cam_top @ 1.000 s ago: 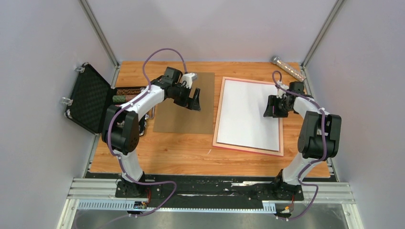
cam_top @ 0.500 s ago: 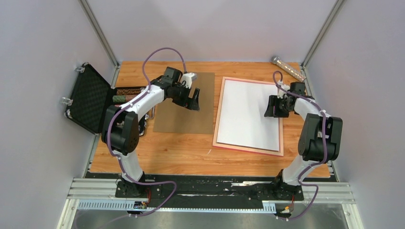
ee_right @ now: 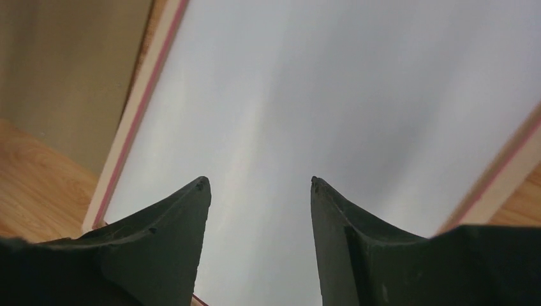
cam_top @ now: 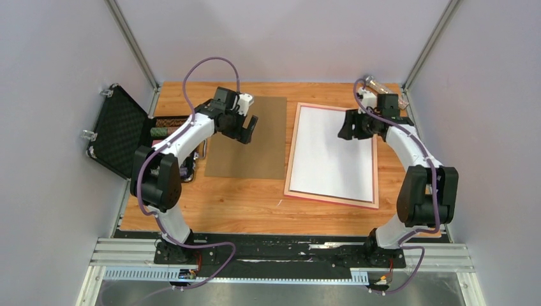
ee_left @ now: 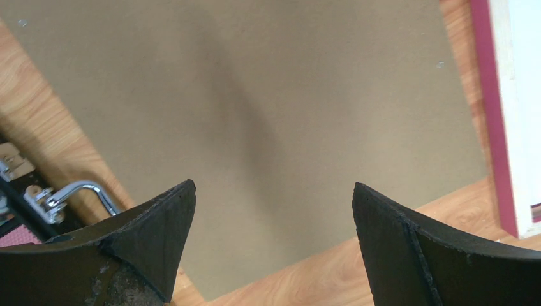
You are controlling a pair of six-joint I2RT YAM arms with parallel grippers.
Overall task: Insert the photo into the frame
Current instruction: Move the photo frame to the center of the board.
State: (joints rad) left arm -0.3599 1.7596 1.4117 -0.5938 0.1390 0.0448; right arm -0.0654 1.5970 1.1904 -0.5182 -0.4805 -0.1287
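Already photo (cam_top: 328, 159) lies in frame (cam_top: 291, 162), white back up, so my right gripper (cam_top: 348, 127) hovers over it, jaws apart, empty. Left gripper (cam_top: 247, 129), wide open, above board (cam_top: 249, 162), probably next.

I found no readable txt, labels, brands or nos. in any view; photo (cam_top: 332, 153) & backing board (cam_top: 249, 143) showed none.

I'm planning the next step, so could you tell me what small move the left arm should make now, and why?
Probably lower the left gripper toward the brown backing board. Its jaws stand open directly above the board, holding nothing, and the photo already lies white side up inside the frame, so the board likely goes on next.
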